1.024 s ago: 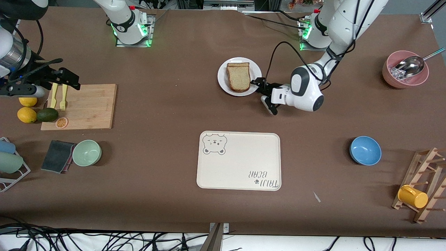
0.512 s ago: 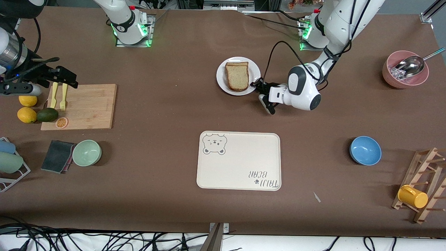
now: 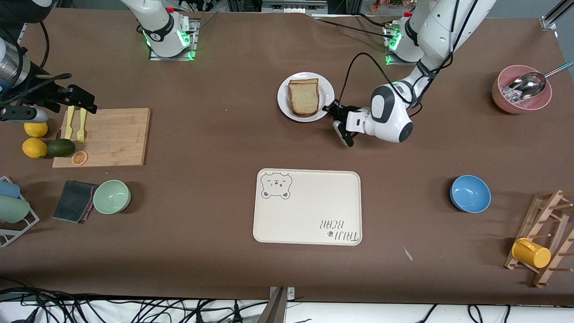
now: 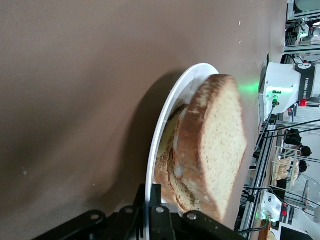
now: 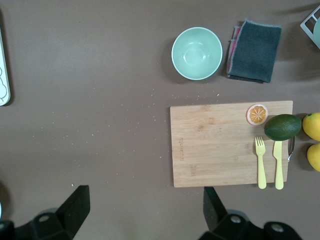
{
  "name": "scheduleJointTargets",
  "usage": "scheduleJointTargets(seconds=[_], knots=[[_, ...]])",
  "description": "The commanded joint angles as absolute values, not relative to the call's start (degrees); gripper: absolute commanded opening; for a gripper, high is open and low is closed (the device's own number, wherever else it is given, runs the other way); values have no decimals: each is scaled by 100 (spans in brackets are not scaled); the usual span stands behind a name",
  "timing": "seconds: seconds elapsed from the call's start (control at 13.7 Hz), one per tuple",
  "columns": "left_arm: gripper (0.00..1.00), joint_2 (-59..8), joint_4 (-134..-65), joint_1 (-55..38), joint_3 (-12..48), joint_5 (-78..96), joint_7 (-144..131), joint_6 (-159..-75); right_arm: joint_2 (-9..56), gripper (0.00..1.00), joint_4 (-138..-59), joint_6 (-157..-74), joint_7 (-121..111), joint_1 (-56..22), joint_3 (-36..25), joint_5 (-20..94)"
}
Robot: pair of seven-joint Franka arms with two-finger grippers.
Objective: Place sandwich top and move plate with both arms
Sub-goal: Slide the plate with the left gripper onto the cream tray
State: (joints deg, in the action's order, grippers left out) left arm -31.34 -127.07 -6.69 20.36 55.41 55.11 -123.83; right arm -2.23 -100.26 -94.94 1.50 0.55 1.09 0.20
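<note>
Plate (image 3: 283, 104) with sandwich top (image 3: 304, 98) stacked on it sits on the counter, left hand (image 3: 334, 113) clamped on the plate rim toward the left arm's end; right hand (image 3: 67, 99), fingers spread, empty, waits well apart over the cutting board (image 3: 112, 139).

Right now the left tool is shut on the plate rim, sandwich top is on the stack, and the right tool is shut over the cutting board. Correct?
Not quite: the right tool is open, as the right wrist view shows. The rest holds: left tool shut on the plate rim, sandwich top on the stack.
</note>
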Motion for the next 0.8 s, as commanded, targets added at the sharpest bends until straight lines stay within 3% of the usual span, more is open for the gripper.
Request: scheduleJointTargets(seconds=[0.0, 0.51, 0.73], knots=[[0, -3146, -12630, -536, 2057, 6019, 5634, -12174, -290, 100, -9967, -9378, -236, 62, -26, 97], [0, -3085, -12332, -422, 2057, 6625, 5634, -11760, -307, 100, -9967, -9378, -255, 62, -62, 88], [0, -3111, -11902, -256, 2048, 6688, 5546, -11760, -308, 100, -9888, -9378, -281, 62, -123, 88]])
